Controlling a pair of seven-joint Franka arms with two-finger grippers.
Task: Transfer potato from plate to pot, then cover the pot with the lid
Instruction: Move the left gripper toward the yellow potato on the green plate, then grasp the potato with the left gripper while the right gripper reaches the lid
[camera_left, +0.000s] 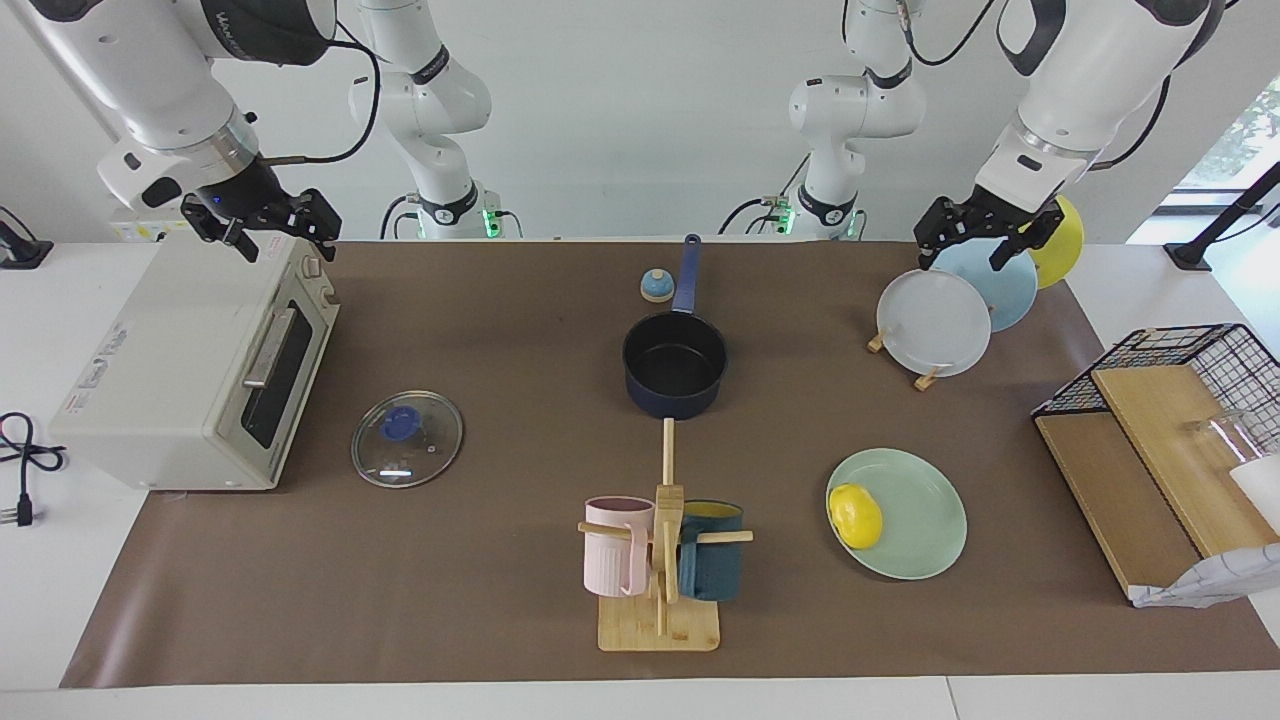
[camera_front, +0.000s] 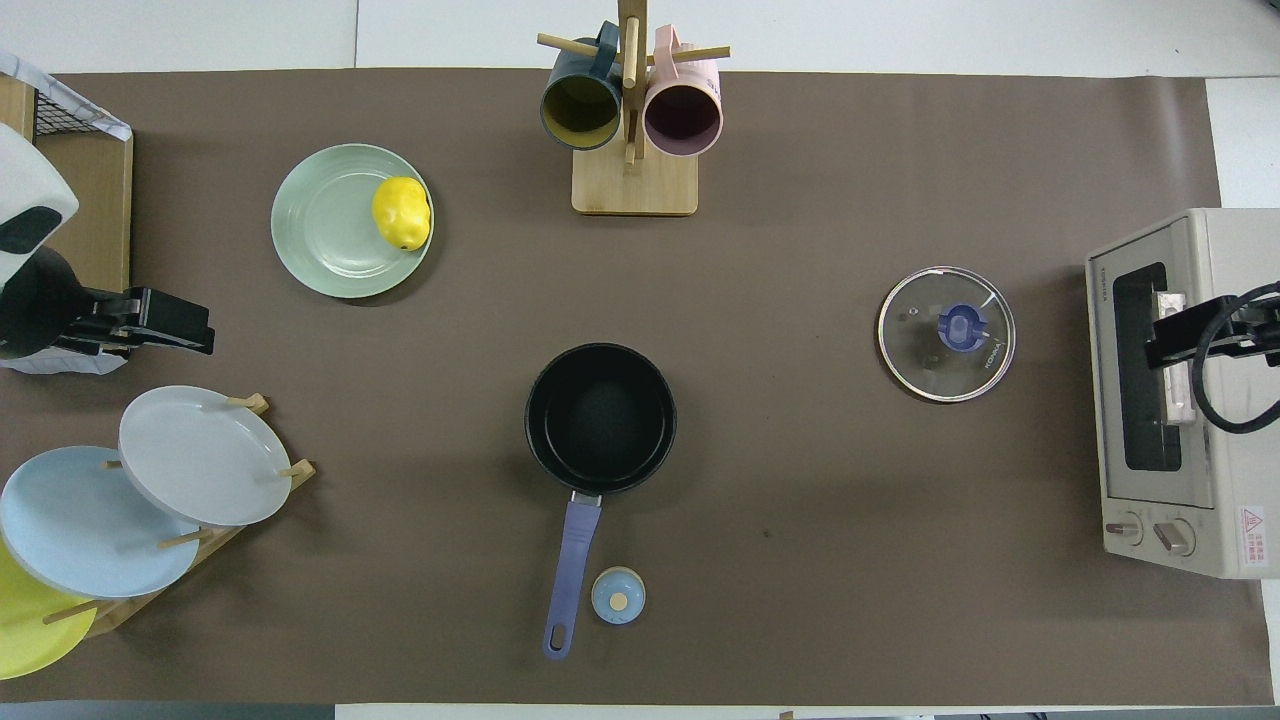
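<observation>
Brown table mat (camera_left: 500, 600) lies below me. Both my grippers hang empty with fingers apart: left gripper (camera_left: 985, 232) near the plate rack (camera_left: 925, 380), right gripper (camera_left: 262, 222) over the toaster oven (camera_left: 180, 370).

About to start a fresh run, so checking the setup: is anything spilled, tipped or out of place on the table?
Nothing stands out. The potato sits on the green plate, the pot is upright and empty, and the lid lies flat near the toaster oven.
</observation>
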